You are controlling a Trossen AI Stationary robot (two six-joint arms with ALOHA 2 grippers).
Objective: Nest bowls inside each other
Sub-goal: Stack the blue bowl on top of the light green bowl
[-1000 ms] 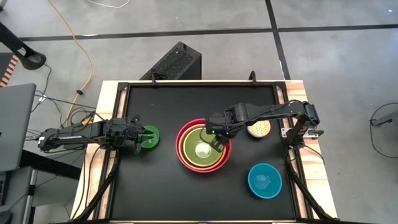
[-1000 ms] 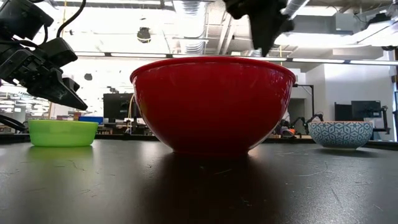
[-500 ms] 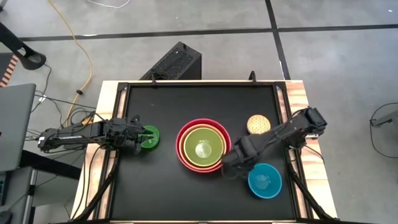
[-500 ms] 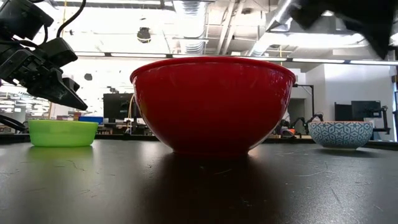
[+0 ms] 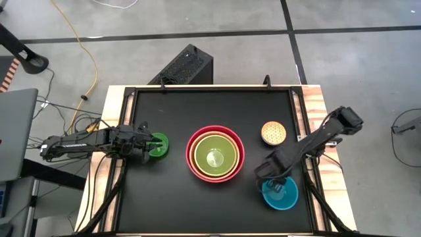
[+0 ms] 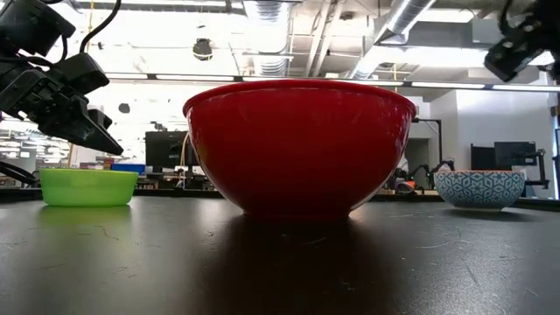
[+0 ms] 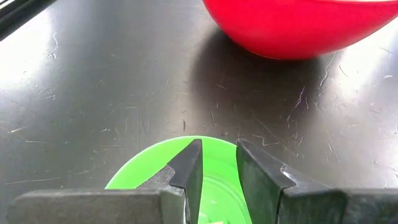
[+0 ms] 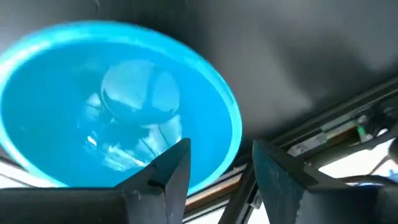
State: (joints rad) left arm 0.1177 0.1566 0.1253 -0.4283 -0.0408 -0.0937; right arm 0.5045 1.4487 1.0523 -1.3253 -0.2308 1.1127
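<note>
The red-pink bowl (image 5: 215, 156) stands mid-table with the orange and lime green bowls nested in it. The teal blue bowl (image 5: 281, 193) sits on its base near the near right corner. The speckled pale yellow bowl (image 5: 273, 133) is farther back on the right. My right gripper (image 5: 271, 176) is open, pointing steeply down above the teal bowl's (image 8: 118, 106) rim and touching nothing. My left gripper (image 7: 219, 149) hovers just above the small bright green bowl (image 5: 158, 145) at the left, fingers a little apart.
The table has raised rails along its left and right sides (image 5: 309, 164), and the teal bowl lies close to the right one. There is bare black tabletop between the stack and the green bowl and along the far edge. A black box (image 5: 184, 66) stands on the floor beyond the table.
My right gripper has swung away from above the nested stack toward the table's near right corner. It has sunk and tipped more steeply downward, and is now over the teal bowl. No bowl has moved.
</note>
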